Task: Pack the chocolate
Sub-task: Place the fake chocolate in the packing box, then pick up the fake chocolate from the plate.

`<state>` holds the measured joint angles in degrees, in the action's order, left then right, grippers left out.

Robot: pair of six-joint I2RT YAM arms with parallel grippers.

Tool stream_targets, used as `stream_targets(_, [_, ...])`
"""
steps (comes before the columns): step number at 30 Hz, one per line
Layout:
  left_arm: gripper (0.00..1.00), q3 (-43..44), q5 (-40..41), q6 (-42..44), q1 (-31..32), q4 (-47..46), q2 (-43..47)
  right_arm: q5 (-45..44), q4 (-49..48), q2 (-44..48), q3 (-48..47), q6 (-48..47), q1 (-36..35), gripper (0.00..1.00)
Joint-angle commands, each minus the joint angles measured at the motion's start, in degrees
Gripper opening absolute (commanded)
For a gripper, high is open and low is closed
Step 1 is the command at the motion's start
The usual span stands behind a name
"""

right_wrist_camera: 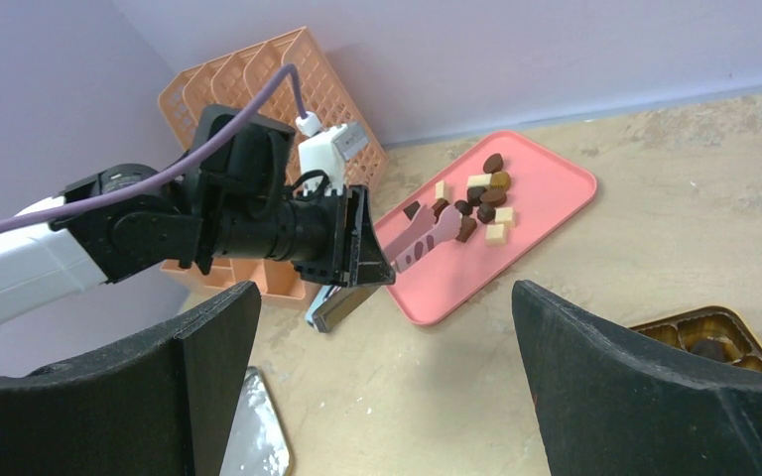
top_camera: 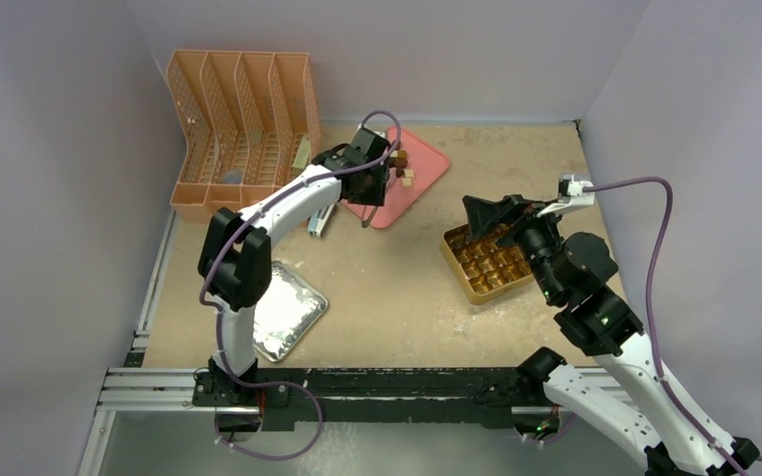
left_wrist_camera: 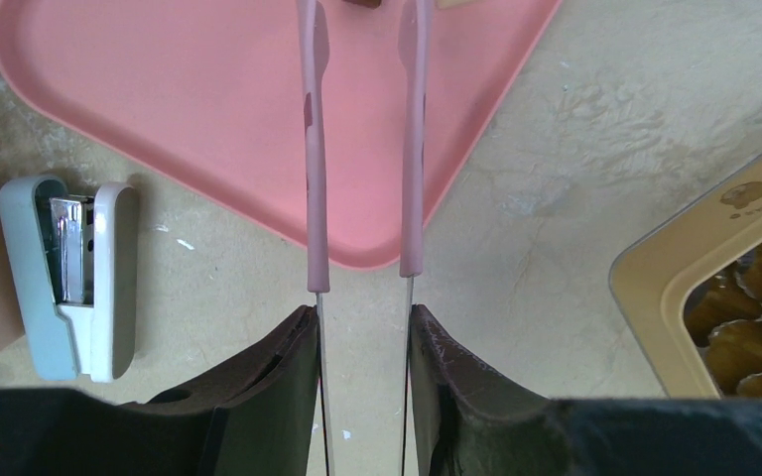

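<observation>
Left hand (left_wrist_camera: 362, 332) is closed narrow on a pair of pink tongs (left_wrist_camera: 315, 198), its two dark fingers (left_wrist_camera: 278, 377) pressing the thin metal stems from both sides. The tongs' two pink arms run side by side with a slim gap between them, out over the pink tray (left_wrist_camera: 189, 119). In the right wrist view their tips lie among the chocolate (right_wrist_camera: 481, 198). Whether they pinch a piece cannot be told.

The chocolate sits in a loose cluster at the far end of the tray: dark brown and reddish-brown lumps with a few pale cream blocks, some touching each other. The tray lies on the bench (top_camera: 407, 288) at the far middle, with a corner pointing toward the arms.

Right hand (right_wrist_camera: 387, 377) is spread wide and holds nothing. It hangs over the gold box (top_camera: 486, 268), which rests on the bench well apart from the tray, on the right. One dark shape shows in a compartment of the box, too small to name.

A pale blue stapler (left_wrist_camera: 69, 278) lies just beside the near edge of the tray. An orange file rack (top_camera: 243, 129) stands at the far left, and a foil tray (top_camera: 283, 307) lies near the left arm's base.
</observation>
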<state>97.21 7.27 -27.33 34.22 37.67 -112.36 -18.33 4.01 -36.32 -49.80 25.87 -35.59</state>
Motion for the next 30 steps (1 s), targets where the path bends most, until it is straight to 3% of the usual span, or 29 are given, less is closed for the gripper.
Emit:
stream_targets(1, [0.35, 3.5, -0.7, 2.2, -0.8, -0.6, -1.3, 0.7, -2.1, 0.3, -1.1, -0.6, 0.1, 0.99])
stream_targets(30, [0.36, 8.9, -3.2, 3.0, -1.8, -1.3, -8.9, 0.7, -1.8, 1.0, -0.5, -0.7, 0.1, 0.99])
